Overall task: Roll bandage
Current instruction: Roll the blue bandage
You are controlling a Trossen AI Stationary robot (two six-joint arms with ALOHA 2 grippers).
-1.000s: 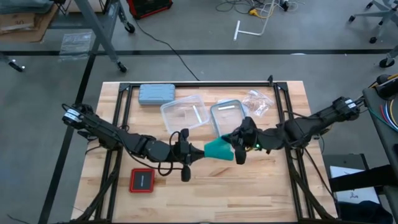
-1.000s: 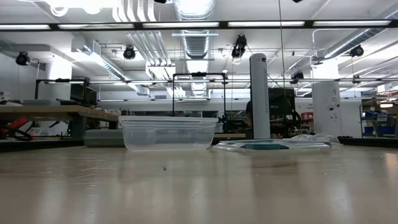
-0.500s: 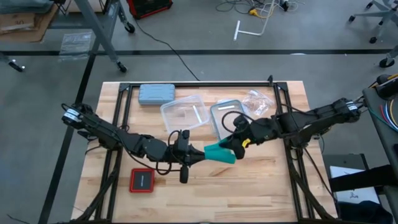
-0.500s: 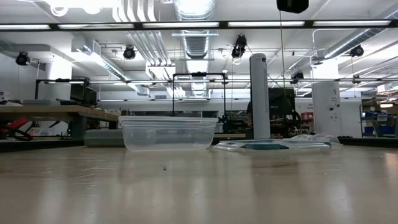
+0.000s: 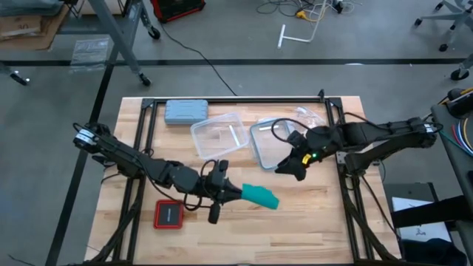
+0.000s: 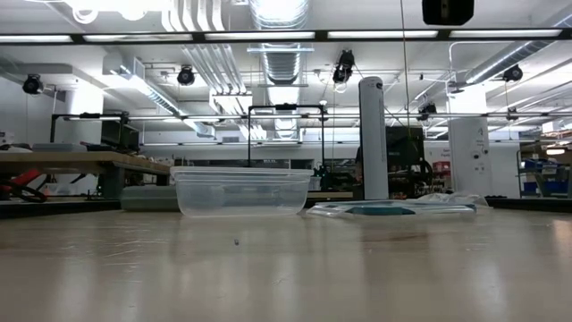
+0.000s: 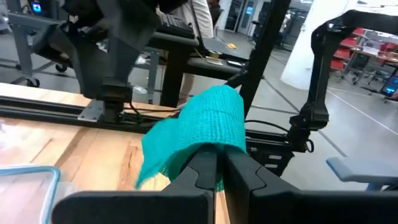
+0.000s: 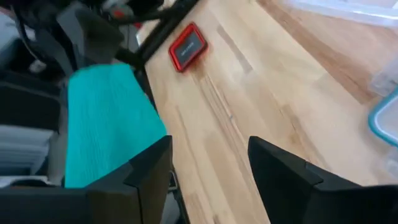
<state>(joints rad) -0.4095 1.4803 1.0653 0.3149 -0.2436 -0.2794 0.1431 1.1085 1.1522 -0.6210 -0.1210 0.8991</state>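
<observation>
The teal-green bandage (image 5: pixel 259 196) is a loosely wound roll held above the middle of the wooden table (image 5: pixel 318 214). My left gripper (image 5: pixel 228 193) is shut on it from the table's left side. In the left wrist view the bandage (image 7: pixel 198 129) bulges just beyond the shut fingers (image 7: pixel 199 169). My right gripper (image 5: pixel 289 169) stands open to the right of and beyond the bandage, touching nothing. Its wrist view shows the bandage (image 8: pixel 107 124) off to one side of its open fingers (image 8: pixel 152 167). My left gripper pinches the bandage's left end (image 7: pixel 214 149) between its two fingers. The fingers come in about level from the table's left. The roll sticks out past the fingertips toward the table's right, clear of the table, with a loose flap (image 7: pixel 155 152) hanging at one side.
At the back of the table lie a grey-blue case (image 5: pixel 185 111), a clear tub (image 5: pixel 218 134), a blue-rimmed lid (image 5: pixel 268 138) and a crumpled clear bag (image 5: pixel 307 121). A red flat box (image 5: pixel 168 214) sits near the front left. The front right of the table has free room.
My right gripper has opened, let go of the bandage and drawn back toward the table's right and far edges. My left gripper keeps its hold and has shifted slightly toward the near edge, carrying the bandage with it.
</observation>
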